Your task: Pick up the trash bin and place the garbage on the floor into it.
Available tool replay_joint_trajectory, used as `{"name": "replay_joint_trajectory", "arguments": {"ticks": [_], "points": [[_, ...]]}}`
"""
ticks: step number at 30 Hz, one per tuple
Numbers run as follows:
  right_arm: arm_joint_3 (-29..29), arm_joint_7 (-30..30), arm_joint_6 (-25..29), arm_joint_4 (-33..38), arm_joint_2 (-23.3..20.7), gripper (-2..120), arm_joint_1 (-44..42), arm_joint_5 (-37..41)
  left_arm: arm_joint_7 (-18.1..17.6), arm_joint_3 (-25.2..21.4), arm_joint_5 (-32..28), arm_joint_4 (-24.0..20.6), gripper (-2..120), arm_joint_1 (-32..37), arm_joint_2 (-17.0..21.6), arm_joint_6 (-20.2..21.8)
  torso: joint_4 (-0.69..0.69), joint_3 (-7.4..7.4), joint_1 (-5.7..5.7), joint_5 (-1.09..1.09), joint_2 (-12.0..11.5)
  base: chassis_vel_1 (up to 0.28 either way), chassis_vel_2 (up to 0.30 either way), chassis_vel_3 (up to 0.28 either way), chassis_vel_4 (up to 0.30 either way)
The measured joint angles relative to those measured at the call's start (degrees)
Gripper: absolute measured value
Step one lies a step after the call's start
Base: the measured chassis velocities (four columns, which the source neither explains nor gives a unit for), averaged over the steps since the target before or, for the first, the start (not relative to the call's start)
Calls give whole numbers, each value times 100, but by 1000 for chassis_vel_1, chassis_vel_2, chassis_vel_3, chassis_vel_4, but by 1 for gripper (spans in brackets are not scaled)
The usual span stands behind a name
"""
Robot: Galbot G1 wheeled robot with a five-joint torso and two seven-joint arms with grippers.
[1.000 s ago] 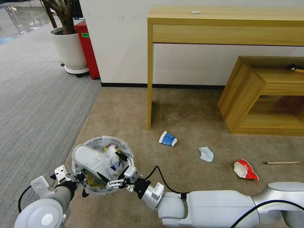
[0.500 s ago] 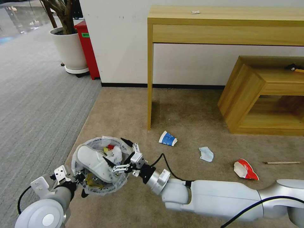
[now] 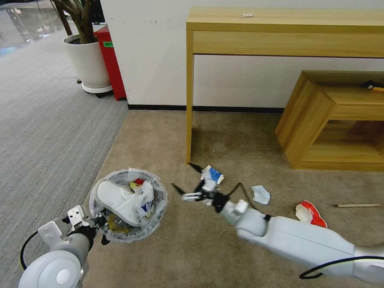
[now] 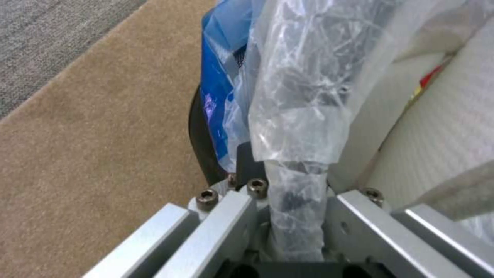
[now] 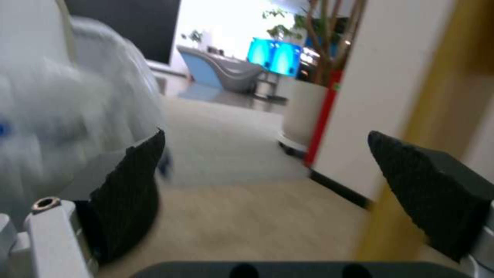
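The left gripper's (image 3: 94,222) fingers are clamped on the near rim of the trash bin (image 3: 128,204), the crinkled plastic liner (image 4: 303,116) bunched between them in the left wrist view, so the bin hangs at the near left over the beige floor (image 3: 168,144). Inside it lie a white slipper (image 3: 120,200), a red wrapper (image 3: 138,182) and other scraps under them. Just right of the bin the right gripper (image 3: 188,180) hovers with its black fingertips (image 5: 134,170) spread wide and nothing between them, close beside the blue-white paper cup (image 3: 212,175), which lies on its side by the leg of the wooden desk (image 3: 280,28). Further right on the carpet are a pale blue mask (image 3: 261,195), a red and white wrapper (image 3: 310,214) and — far right — a thin wooden stick (image 3: 356,205). The cup looks light and thin-walled, likely to crush or skid away if pinched hard; a gentle grip across its open rim or mid-body seems the safest hold. The mask is limp and flat, so it would probably need pinching at a raised fold — the stick by its middle.
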Motion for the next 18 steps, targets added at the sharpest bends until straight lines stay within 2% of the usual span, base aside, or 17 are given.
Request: {"name": "replay_joint_trajectory", "arguments": {"ticks": [2, 4, 5, 6, 8, 9, 11, 13, 15, 17, 18], "points": [[110, -71, 51, -61, -74, 100, -83, -23, 17, 10, 27, 9, 0, -10, -14, 0, 0, 0, 0, 1, 0, 0, 0, 0, 0], [830, -350, 145, -276, -426, 100, -637, -120, 116, 42, 150, 43, 0, -57, -104, -3, -1, 0, 0, -4, 0, 0, 0, 0, 0], [1374, -361, 151, -397, -462, 100, -1035, -243, 199, 56, 251, 53, 0, -73, -150, -4, -1, 0, -1, 1, 0, 0, 0, 0, 0], [1374, -361, 151, -397, -462, 100, -1035, -243, 199, 56, 251, 53, 0, -73, -150, -4, -1, 0, -1, 1, 0, 0, 0, 0, 0], [2290, -184, 151, -449, -483, 100, -1855, -465, 306, 76, 408, 57, 0, -102, -202, -13, 2, -1, 0, -1, 0, 0, 0, 0, 0], [2290, -184, 151, -449, -483, 100, -1855, -465, 306, 76, 408, 57, 0, -102, -202, -13, 2, -1, 0, -1, 0, 0, 0, 0, 0], [2913, 64, 148, -402, -435, 100, -2413, -649, 368, 78, 470, 60, 0, -121, -236, -31, -1, 0, 0, 1, 0, 0, 0, 0, 0], [2989, 87, 147, -392, -428, 100, -2475, -665, 377, 77, 477, 60, 0, -124, -239, -33, 0, 0, 0, 1, 0, 0, 0, 0, 0], [3453, 134, 112, -349, -364, 100, -2824, -769, 430, 66, 528, 61, 0, -132, -251, -45, -1, -1, -1, -1, 0, 0, 0, 0, 0], [3576, 147, 92, -344, -342, 100, -2911, -794, 450, 61, 549, 62, 0, -134, -256, -50, -2, -1, 0, -1, 0, 0, 0, 0, 0], [3940, 198, 30, -344, -255, 100, -3133, -893, 514, 42, 611, 64, 0, -138, -265, -71, -2, -1, -1, -4, 0, 0, 0, 0, 0]]}}
